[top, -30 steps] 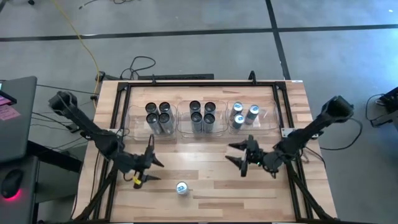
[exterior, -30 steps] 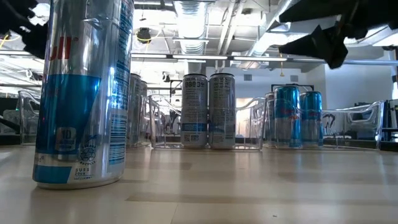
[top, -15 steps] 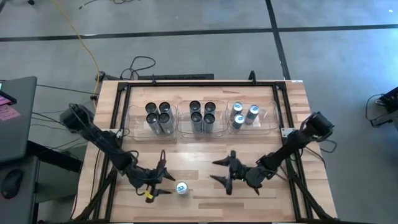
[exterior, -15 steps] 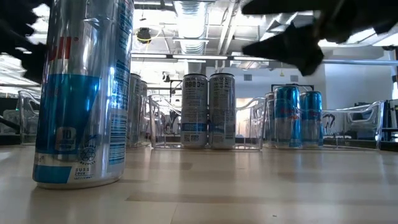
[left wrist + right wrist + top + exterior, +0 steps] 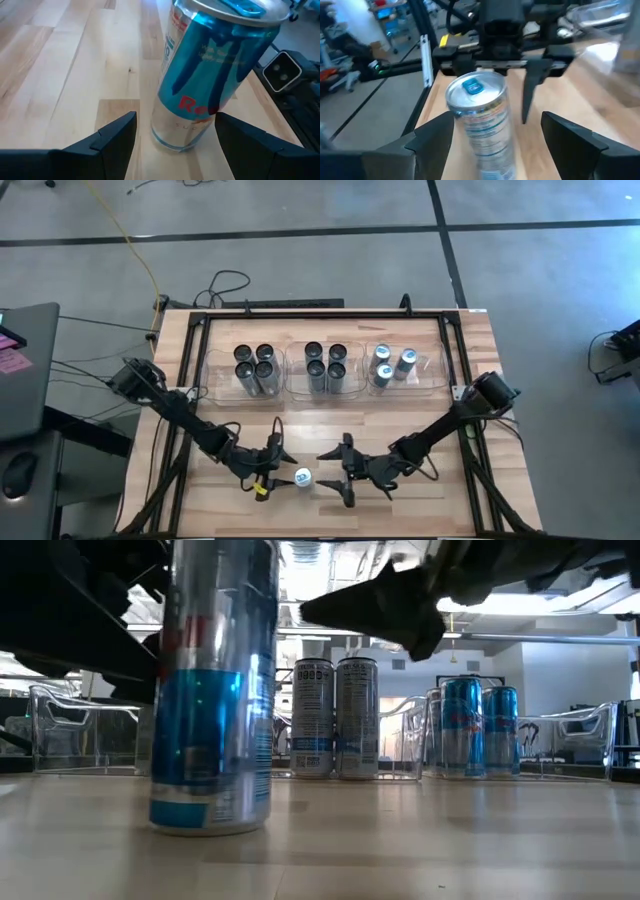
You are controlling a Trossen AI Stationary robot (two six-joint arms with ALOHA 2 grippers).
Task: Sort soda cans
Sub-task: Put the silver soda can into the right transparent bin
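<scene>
Flanking lone can (image 5: 302, 477) | left tool (image 5: 281, 467) released | right tool (image 5: 327, 474) released | near table front edge (image 5: 330, 528)

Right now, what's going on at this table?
Both arms close in on one loose blue-topped can standing near the table's front edge. The left pincer and the right pincer sit open on either side of it; neither grips it yet. Eleven other cans are already grouped in three clear bins at the back: dark-topped in two, blue-topped in the third.
</scene>
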